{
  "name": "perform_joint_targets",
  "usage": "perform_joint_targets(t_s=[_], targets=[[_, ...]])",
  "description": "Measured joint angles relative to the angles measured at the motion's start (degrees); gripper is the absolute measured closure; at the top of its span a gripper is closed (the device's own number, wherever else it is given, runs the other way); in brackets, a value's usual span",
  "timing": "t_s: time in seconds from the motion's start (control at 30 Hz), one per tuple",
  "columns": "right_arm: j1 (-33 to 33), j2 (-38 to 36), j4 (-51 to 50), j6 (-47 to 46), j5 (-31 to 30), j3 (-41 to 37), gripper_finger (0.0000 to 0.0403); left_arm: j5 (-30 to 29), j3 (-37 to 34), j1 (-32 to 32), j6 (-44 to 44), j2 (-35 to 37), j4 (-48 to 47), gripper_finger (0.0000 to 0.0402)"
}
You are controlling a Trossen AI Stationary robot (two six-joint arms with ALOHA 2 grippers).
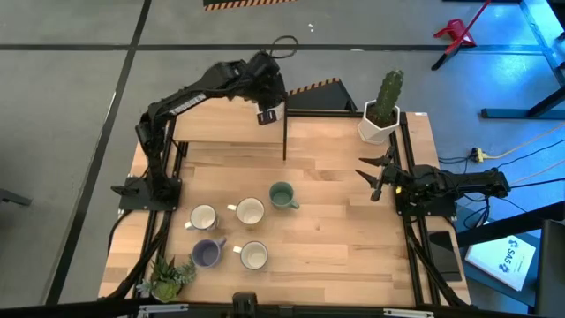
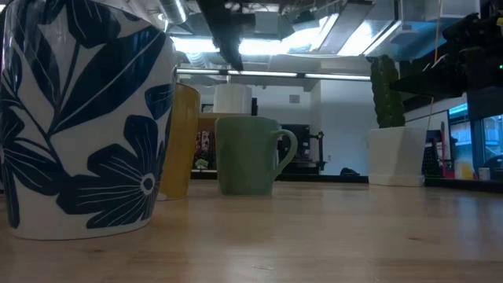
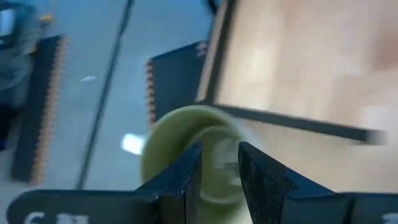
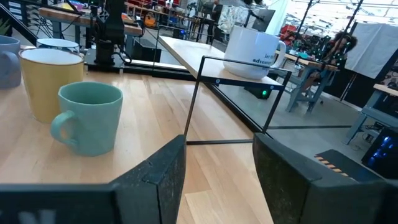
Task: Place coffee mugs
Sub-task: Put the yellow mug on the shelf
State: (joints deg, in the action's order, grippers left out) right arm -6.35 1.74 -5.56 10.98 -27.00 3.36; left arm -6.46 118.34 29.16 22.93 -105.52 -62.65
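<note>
High view is showing us the left gripper (image 1: 267, 108) reaching over the back edge of the light wooden table (image 1: 353, 238). It is hanging above the raised black-framed shelf (image 4: 236, 65). We are seeing a whitish round ceramic mug with dark lettering (image 4: 252, 50) standing upright on that shelf, with its handle pointing sideways.

From the left wrist camera we are looking straight down into this mug's mouth (image 3: 199, 155). It is lying directly under the gripper, with its axis running up toward the wrist. The picture is smeared, so we cannot tell whether the gripper is pinching the mug's wall or has let go.

Five other mugs are waiting on the table's near left part:
- a sage green ceramic mug (image 1: 282, 195)
- a cream-yellow mug (image 1: 250, 211)
- a whitish mug (image 1: 204, 217)
- a lavender mug (image 1: 207, 253)
- a second whitish mug (image 1: 254, 255)

The right gripper (image 1: 375, 177) is resting at the table's right side with its fingers spread and holding nothing. It is near the white faceted pot with a cactus (image 1: 381, 119) and well apart from the shelf.

We are judging the left arm to be the nearer one to both the shelf and the cluster. Any move off this mug is calling for a straight rise along the mug's upright axis, so the rim is not dragged sideways.
</note>
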Motion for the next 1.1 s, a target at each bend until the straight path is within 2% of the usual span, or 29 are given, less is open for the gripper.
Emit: perform_joint_targets(t_s=[0.1,0.13,0.27,0.37,0.53,0.8,1.1], targets=[[-0.01,0.01,0.0,0.02,0.0,0.0,0.0226,11.08,2.91,-0.7,-1.15,2.79,-4.22,0.031],[-0.01,0.02,0.0,0.01,0.0,0.0,0.0226,13.03,3.02,-0.96,0.17,3.58,-6.29,0.0317],[0.0,0.02,0.0,0.02,0.0,0.0,0.0226,13.12,0.72,-1.77,2.57,4.38,-8.46,0.038],[-0.02,0.02,0.0,0.02,-0.02,0.0,0.0226,15.4,-2.34,-1.09,2.54,4.53,-7.04,0.0396],[-0.02,0.02,0.0,0.02,0.0,0.0,0.0226,11.85,-10.93,-0.35,3.07,4.33,-4.08,0.0401],[-0.01,0.01,0.01,0.02,0.0,0.0,0.0226,6.32,-18.01,2.54,5.07,4.4,3.28,0.0401],[-0.02,0.01,0.0,0.01,0.0,0.0,0.0226,5.09,-19.56,4.7,4.73,4.4,8.04,0.0401]])
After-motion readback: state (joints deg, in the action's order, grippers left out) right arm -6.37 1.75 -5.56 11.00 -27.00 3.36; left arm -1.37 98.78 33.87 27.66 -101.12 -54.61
